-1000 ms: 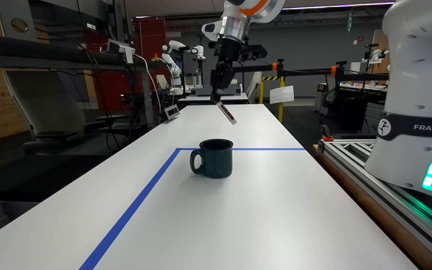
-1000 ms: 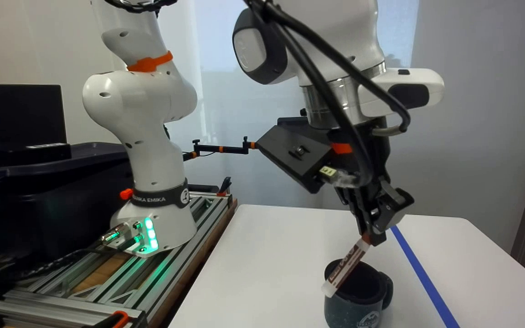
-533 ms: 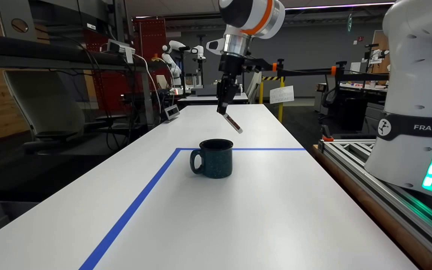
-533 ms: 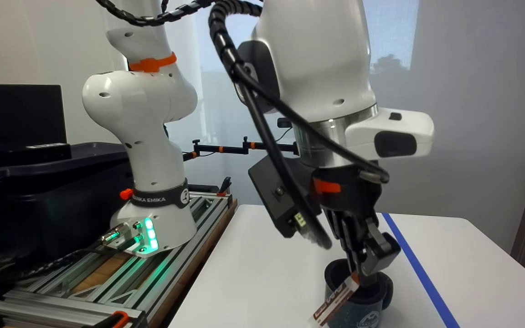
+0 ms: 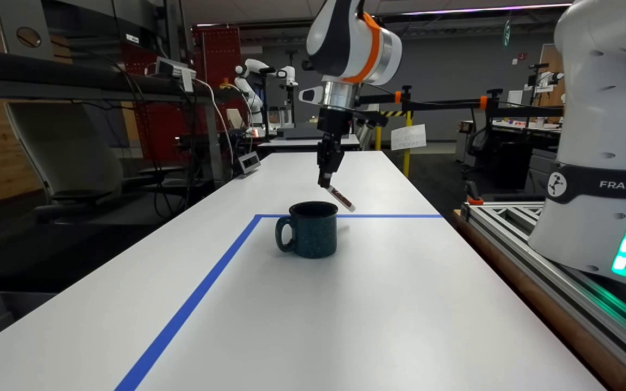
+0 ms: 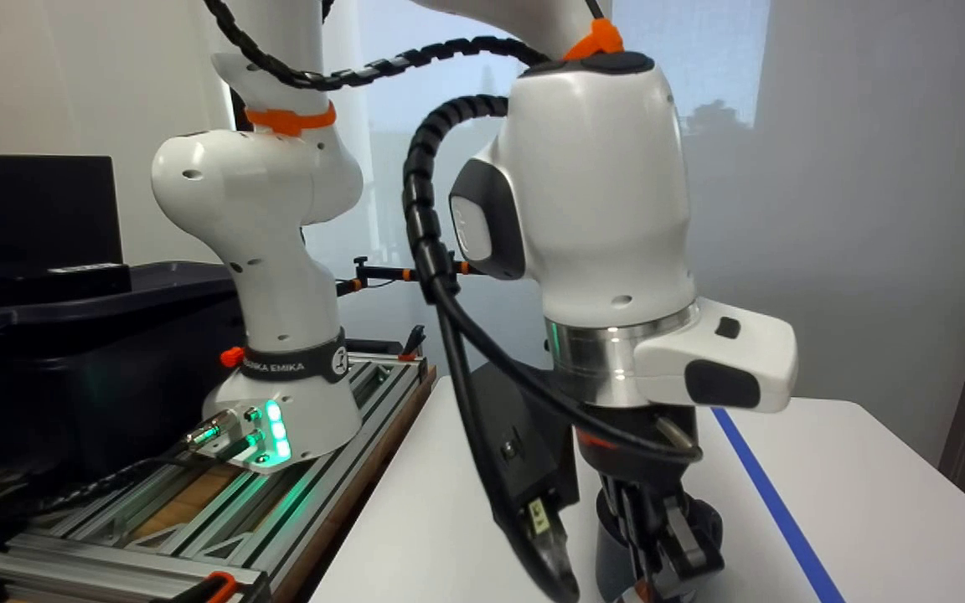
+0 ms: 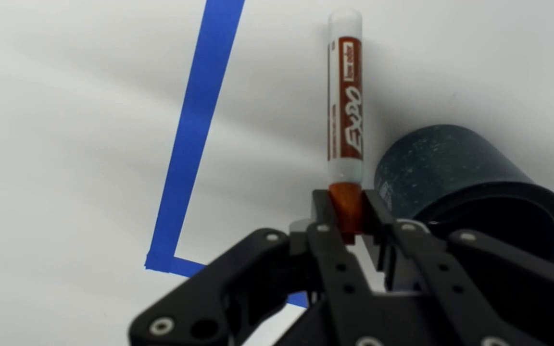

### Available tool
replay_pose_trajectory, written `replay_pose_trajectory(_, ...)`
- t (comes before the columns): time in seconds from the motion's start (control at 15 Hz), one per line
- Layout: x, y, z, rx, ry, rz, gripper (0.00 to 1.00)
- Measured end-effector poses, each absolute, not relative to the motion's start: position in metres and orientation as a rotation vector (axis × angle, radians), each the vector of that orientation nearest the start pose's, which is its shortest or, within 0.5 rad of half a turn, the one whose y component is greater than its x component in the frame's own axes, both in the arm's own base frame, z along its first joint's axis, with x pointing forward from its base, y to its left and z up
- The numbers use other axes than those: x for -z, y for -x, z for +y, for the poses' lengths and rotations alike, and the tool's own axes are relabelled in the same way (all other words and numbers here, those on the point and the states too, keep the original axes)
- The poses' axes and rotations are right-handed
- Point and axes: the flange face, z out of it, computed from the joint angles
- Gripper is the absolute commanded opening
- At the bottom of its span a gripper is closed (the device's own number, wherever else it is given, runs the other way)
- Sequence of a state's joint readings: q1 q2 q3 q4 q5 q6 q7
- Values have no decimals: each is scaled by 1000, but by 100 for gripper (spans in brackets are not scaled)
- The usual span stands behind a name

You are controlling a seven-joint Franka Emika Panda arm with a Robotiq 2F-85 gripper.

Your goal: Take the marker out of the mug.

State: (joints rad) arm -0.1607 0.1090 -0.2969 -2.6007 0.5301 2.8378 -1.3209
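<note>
The dark teal mug [image 5: 314, 234] stands upright on the white table in an exterior view. It also shows in the wrist view [image 7: 445, 166], right of the marker, its opening looking dark and empty. In an exterior view the mug [image 6: 613, 548] is partly hidden behind the gripper. The marker [image 7: 345, 105] is white with a brown-red label and an orange-brown cap. My gripper [image 7: 346, 209] is shut on the cap, and the marker points away from the fingers. In an exterior view the gripper [image 5: 325, 182] holds the marker [image 5: 341, 199] tilted, outside the mug and above the table.
Blue tape [image 5: 199, 304] marks lines on the white table [image 5: 400, 304]. The robot base [image 5: 590, 228] stands on a metal frame along one table edge. A small grey box [image 5: 249, 162] sits at the far table edge. A dark bin [image 6: 89, 377] is behind the base.
The gripper has lowered with the marker still in it, down toward the table beside the mug. The gripper has turned more upright. The mug has not moved.
</note>
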Motion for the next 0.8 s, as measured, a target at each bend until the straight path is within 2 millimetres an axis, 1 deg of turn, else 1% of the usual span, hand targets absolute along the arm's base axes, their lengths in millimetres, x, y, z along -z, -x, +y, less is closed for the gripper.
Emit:
replay_pose_trajectory(0.33, -208, -407, -220, 360, 3061, -561, 5)
replay_pose_trajectory(0.8, -170, -427, -216, 388, 3033, -603, 5)
